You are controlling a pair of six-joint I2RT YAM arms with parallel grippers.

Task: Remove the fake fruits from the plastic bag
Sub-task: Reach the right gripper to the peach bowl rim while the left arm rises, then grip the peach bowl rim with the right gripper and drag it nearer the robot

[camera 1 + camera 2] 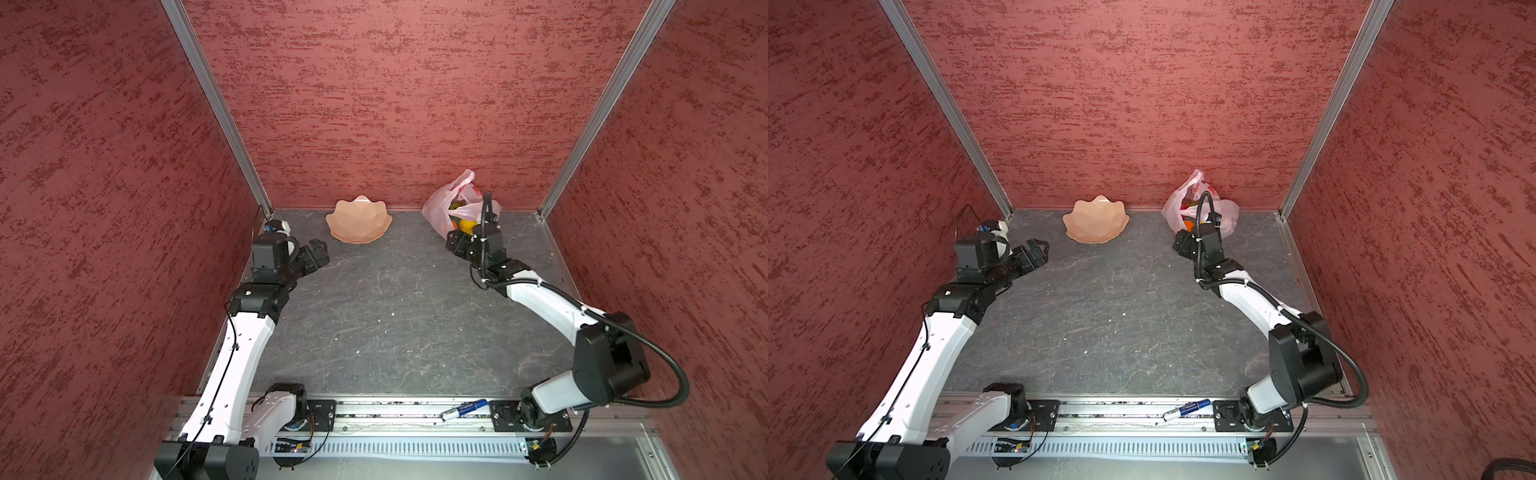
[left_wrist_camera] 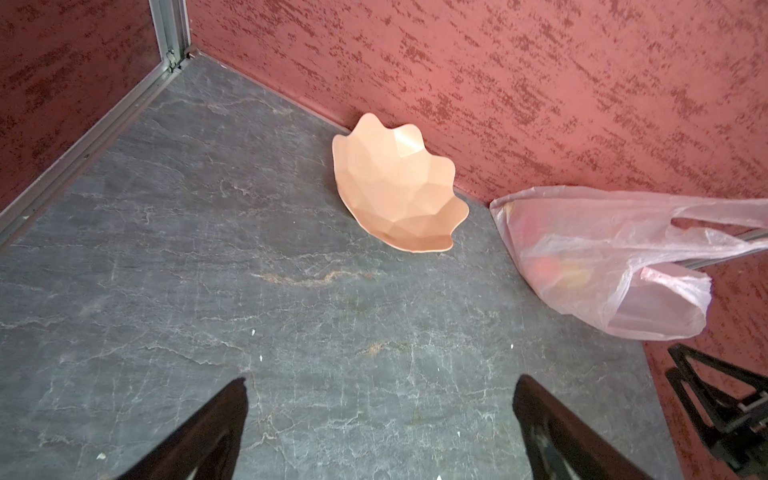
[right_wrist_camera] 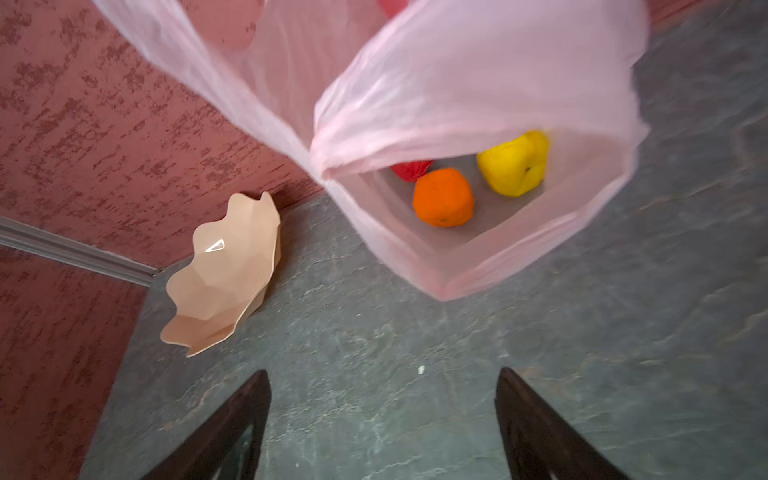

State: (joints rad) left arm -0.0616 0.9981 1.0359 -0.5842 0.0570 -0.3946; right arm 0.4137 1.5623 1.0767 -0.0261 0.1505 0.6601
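Note:
The pale pink plastic bag lies at the back right against the wall, its mouth gaping toward my right gripper. In the right wrist view the bag holds fake fruits: an orange one, a yellow one and part of a red one. In a top view the yellow fruit shows at the mouth. My right gripper is open just in front of the mouth, nothing between its fingers. My left gripper hovers open and empty at the left, far from the bag.
A peach petal-edged bowl sits empty at the back wall, left of the bag. A blue-and-white marker lies on the front rail. Red walls close in the dark stone floor on three sides.

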